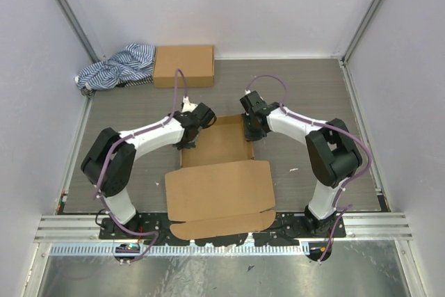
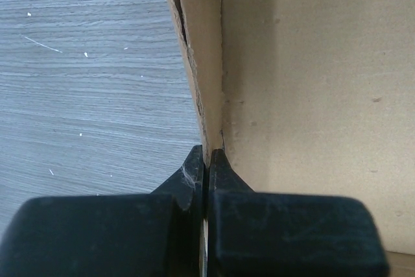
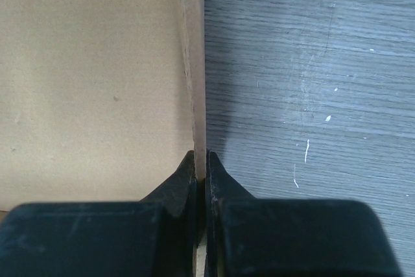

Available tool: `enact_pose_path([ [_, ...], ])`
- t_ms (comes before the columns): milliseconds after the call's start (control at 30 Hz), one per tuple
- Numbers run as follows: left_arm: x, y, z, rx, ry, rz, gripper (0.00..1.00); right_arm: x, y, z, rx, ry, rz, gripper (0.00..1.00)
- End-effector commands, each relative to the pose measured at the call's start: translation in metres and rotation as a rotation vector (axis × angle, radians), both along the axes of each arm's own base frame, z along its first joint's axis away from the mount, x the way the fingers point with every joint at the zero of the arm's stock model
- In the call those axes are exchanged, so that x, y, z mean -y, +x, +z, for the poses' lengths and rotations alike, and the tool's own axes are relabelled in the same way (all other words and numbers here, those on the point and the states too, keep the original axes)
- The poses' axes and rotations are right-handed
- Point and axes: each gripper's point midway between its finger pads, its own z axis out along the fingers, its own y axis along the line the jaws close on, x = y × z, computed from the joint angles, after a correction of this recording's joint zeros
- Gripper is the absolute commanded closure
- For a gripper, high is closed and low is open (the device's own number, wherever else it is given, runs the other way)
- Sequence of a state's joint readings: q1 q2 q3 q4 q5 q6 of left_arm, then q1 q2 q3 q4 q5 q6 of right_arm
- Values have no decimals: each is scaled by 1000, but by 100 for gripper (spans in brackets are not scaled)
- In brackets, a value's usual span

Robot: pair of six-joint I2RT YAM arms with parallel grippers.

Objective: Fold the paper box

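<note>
Table: grey wood-grain top.
Middle: paper box, lid flap lying open.
Far left: cardboard box, striped cloth just beside it.

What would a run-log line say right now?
left gripper: shut on paper box left wall | right gripper: shut on right wall | lid: unfolded

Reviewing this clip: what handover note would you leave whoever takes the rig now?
Left pincer: shut on the left side wall of the paper box.
Right pincer: shut on its right side wall.
Box: centred, lid lying flat, open toward the near edge.
Done: both side walls upright.
Left: close the lid, tuck its flap.
</note>
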State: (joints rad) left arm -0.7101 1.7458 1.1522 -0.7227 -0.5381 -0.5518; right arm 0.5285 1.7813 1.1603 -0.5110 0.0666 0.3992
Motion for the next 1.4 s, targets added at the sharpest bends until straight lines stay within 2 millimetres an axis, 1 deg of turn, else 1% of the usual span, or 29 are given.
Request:
enact_pose_path([
  [0, -24, 0, -6, -5, 137, 12, 100, 7, 11, 1, 27, -54, -24, 99],
  [100, -20, 2, -8, -9, 126, 10, 100, 8, 15, 1, 29, -65, -32, 99],
  [133, -19, 3, -10, -13, 125, 7, 99, 7, 16, 1, 30, -69, -35, 99],
  [200, -16, 4, -11, -21, 122, 5, 88, 8, 19, 1, 30, -75, -46, 99],
  [300, -15, 5, -13, -30, 120, 4, 77, 8, 21, 2, 31, -82, -59, 97],
  [367, -14, 4, -15, -37, 122, 2, 73, 9, 23, 4, 37, -88, -67, 95],
  [533, -14, 5, -16, -39, 123, 4, 65, 10, 23, 2, 32, -92, -72, 89],
  [600, -13, 5, -17, -41, 119, 6, 64, 10, 22, -1, 25, -96, -73, 86],
  [633, -13, 4, -17, -43, 119, 4, 64, 10, 22, -2, 22, -98, -73, 85],
  [667, -12, 5, -17, -41, 118, 5, 67, 10, 22, -3, 20, -100, -73, 84],
  [700, -12, 5, -17, -42, 116, 6, 73, 11, 22, -4, 19, -103, -73, 84],
  [767, -12, 5, -17, -41, 114, 3, 92, 12, 21, -5, 16, -108, -72, 87],
  [800, -13, 5, -17, -41, 117, 5, 99, 12, 22, -5, 15, -109, -72, 88],
  [900, -13, 6, -14, -34, 114, 4, 100, 12, 22, -5, 15, -113, -73, 88],
  [967, -13, 6, -11, -29, 114, 1, 100, 13, 23, -5, 16, -118, -77, 84],
  [1000, -14, 6, -10, -28, 119, 1, 95, 13, 23, -5, 17, -121, -79, 82],
  [1033, -15, 6, -10, -29, 123, 2, 85, 14, 24, -5, 19, -126, -82, 80],
  [1100, -15, 6, -8, -27, 129, 3, 73, 14, 25, -6, 16, -129, -80, 77],
  [1133, -15, 6, -7, -24, 127, 7, 69, 18, 29, -6, 27, -157, -91, 76],
  [1233, -13, 6, 0, -8, 97, 16, 64, 20, 34, -6, 30, -178, -93, 78],
  [1267, -12, 6, 3, 0, 84, 13, 63, 21, 35, -6, 33, -181, -95, 81],
  [1300, -11, 6, 6, 10, 71, 11, 63, 21, 36, -6, 35, -182, -98, 87],
  [1333, -11, 7, 9, 18, 62, 12, 63, 22, 38, -5, 42, -180, -106, 98],
  [1367, -10, 8, 13, 25, 55, 8, 63, 22, 39, -4, 49, -175, -110, 99],
])
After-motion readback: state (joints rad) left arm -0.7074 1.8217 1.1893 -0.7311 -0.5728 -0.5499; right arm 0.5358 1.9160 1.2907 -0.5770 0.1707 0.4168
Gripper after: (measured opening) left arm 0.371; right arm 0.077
